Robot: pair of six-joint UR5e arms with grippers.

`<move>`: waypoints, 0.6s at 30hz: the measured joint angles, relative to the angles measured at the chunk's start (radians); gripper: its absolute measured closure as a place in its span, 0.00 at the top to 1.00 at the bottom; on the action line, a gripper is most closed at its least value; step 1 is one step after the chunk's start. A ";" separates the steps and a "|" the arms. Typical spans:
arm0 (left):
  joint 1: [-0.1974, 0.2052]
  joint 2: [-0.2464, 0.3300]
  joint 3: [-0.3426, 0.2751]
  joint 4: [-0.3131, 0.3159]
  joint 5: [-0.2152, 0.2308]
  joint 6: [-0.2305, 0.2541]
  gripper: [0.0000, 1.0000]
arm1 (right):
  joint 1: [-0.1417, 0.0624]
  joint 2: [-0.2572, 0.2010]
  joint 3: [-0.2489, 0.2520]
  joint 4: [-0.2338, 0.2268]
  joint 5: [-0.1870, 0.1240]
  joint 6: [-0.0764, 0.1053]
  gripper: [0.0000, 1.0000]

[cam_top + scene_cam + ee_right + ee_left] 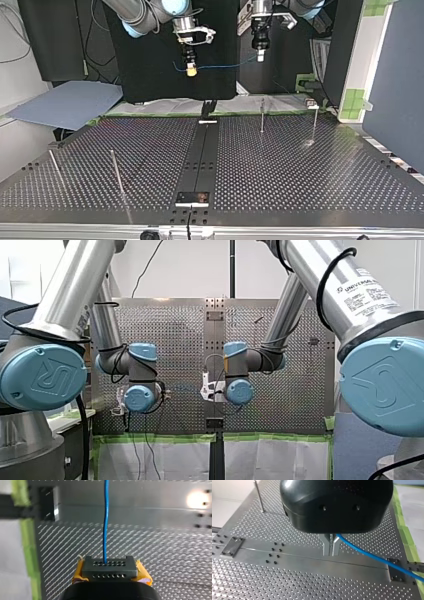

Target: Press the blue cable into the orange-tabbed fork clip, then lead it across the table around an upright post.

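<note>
My left gripper (329,546) has its narrow, flat metal fingers (326,545) pressed together under a rounded, glossy black housing. They are clamped on the blue cable (372,556), a thin, smooth, round cord that leaves from high between them and slants away over the table. My right gripper (110,567) is also closed on the cable. Its soft yellow pads (143,574) flank a dark squared tip drilled with rows of small holes, and the cable runs straight out from it. In the top view the cable hangs in a shallow sag between the two raised grippers, clear of the table (300,175). The table is matte metal, densely perforated, and crossed by a flat, smooth rail (299,555). A slim upright post (259,496) stands beyond it.
</note>
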 joint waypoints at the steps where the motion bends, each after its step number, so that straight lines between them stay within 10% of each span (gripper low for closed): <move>1: 0.002 -0.003 -0.006 0.007 0.004 -0.009 0.08 | -0.001 -0.001 -0.001 -0.010 -0.011 0.008 0.00; 18: 0.081 -0.164 0.033 0.177 0.053 -0.055 0.11 | -0.011 0.142 -0.099 -0.144 -0.080 0.048 0.00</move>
